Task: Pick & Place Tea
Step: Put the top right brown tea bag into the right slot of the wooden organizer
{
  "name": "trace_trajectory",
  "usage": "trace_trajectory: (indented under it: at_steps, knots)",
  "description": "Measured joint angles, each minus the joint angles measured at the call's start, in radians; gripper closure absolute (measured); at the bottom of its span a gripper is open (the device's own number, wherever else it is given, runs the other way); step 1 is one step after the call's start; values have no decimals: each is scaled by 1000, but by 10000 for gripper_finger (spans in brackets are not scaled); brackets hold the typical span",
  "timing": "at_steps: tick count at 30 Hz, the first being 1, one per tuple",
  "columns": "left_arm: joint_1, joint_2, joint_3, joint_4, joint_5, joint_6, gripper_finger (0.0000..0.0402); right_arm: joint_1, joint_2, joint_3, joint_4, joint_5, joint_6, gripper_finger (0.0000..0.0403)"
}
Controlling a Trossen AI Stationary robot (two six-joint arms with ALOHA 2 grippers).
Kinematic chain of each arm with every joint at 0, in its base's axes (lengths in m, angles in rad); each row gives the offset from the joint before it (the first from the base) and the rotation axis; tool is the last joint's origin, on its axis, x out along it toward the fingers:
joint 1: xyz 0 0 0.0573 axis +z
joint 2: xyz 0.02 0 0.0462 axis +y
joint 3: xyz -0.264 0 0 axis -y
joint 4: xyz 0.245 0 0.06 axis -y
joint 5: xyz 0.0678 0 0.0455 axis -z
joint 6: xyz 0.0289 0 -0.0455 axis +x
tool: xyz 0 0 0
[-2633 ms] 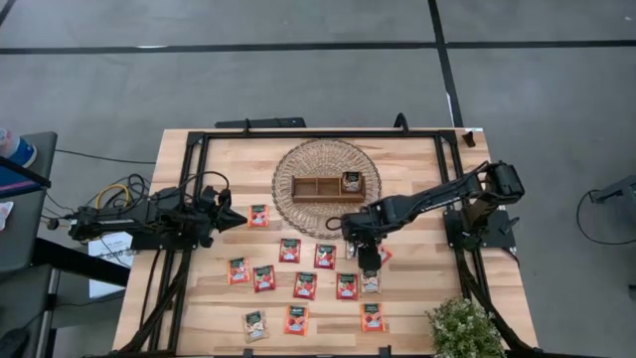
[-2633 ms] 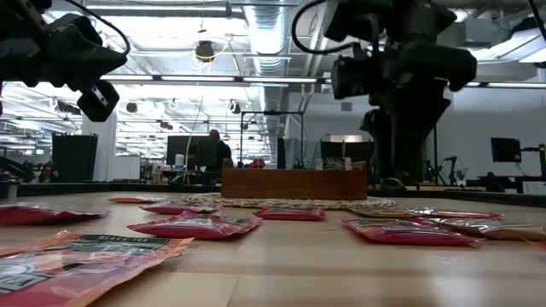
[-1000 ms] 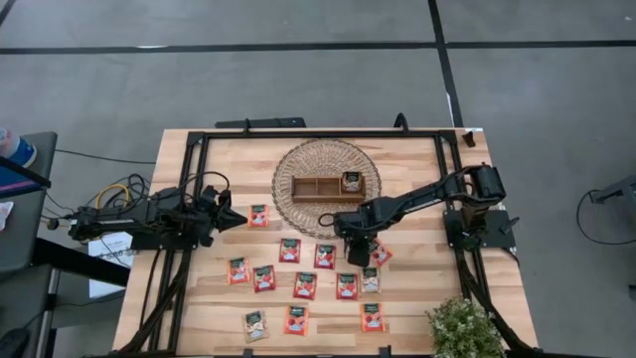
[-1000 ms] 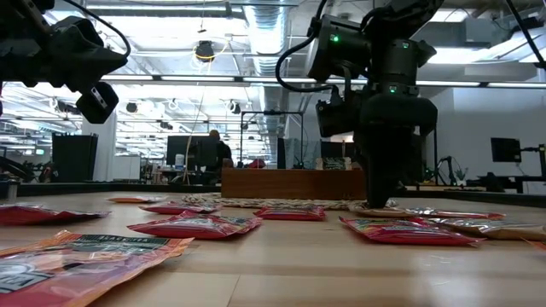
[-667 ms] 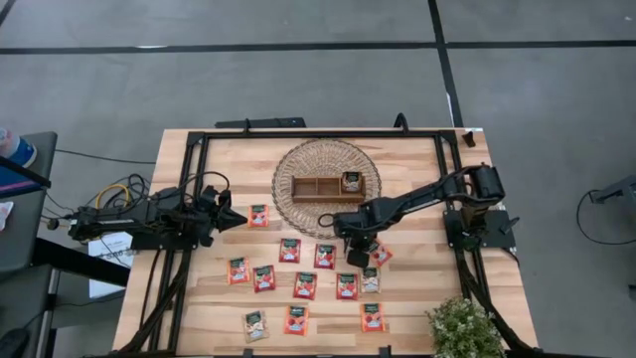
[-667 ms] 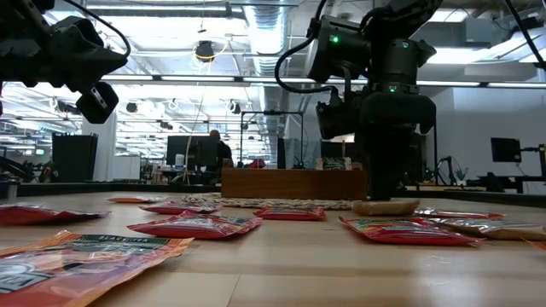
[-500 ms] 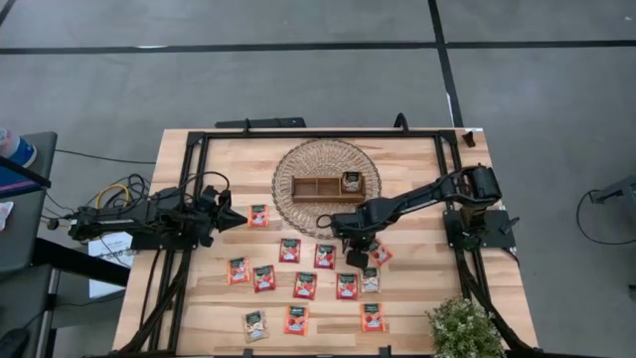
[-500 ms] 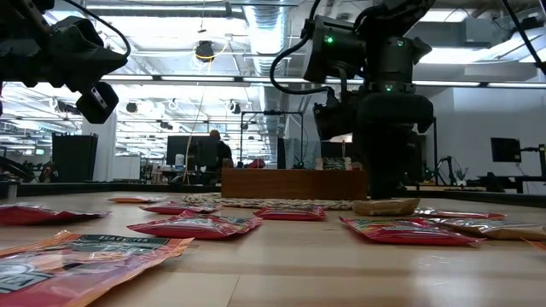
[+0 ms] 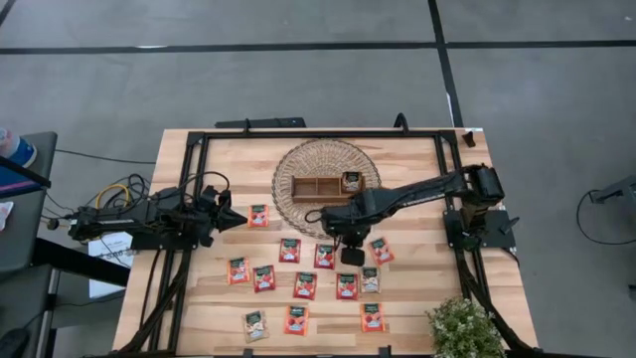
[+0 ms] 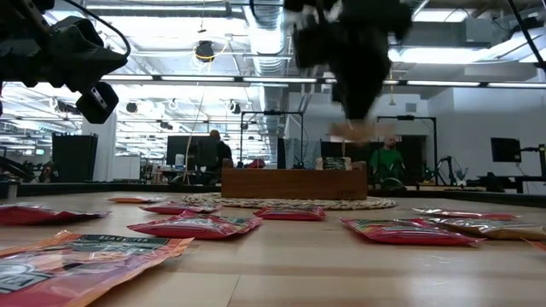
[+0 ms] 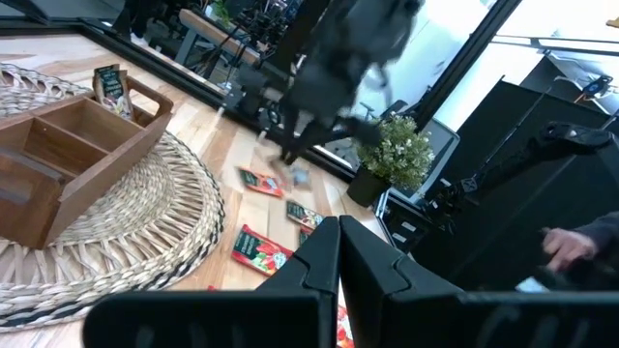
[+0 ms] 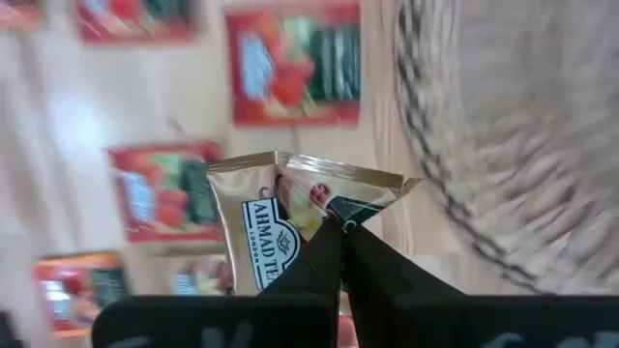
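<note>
Lifted clear of the surface, the right jaws now pinch a beige tea sachet between them. Left jaws rest together, idle; carrying to the wooden tray looks next for the right jaws.

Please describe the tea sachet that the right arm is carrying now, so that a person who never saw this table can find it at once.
Start from the round woven mat with the wooden tray on it. Just in front of the mat's edge, the right pincer is shut on one sachet, lifted off the table. Unlike the red-orange sachets lying flat below, it is pale gold and hangs in the air.
</note>
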Motion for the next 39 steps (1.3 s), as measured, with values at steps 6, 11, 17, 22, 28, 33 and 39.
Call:
trace_trajectory:
  at_steps: [6,11,17,22,28,33,39]
  knots:
    - [0,0,0,0,0,0,402,-13,-73,197,-209,7,-2,402]
    - [0,0,0,0,0,0,402,-15,-120,292,-305,118,6,402]
    - [0,0,0,0,-1,5,402,-15,-129,296,-335,360,-2,403]
    - [0,0,0,0,-4,5,402,-7,-90,293,-326,729,-37,403]
    - [0,0,0,-1,-6,5,402,-7,-12,293,-352,1059,-37,403]
    - [0,0,0,-2,-8,5,402,-7,67,296,-382,1085,-36,403]
    - [0,0,0,-2,-8,5,402,-11,113,233,-340,1112,-13,403]
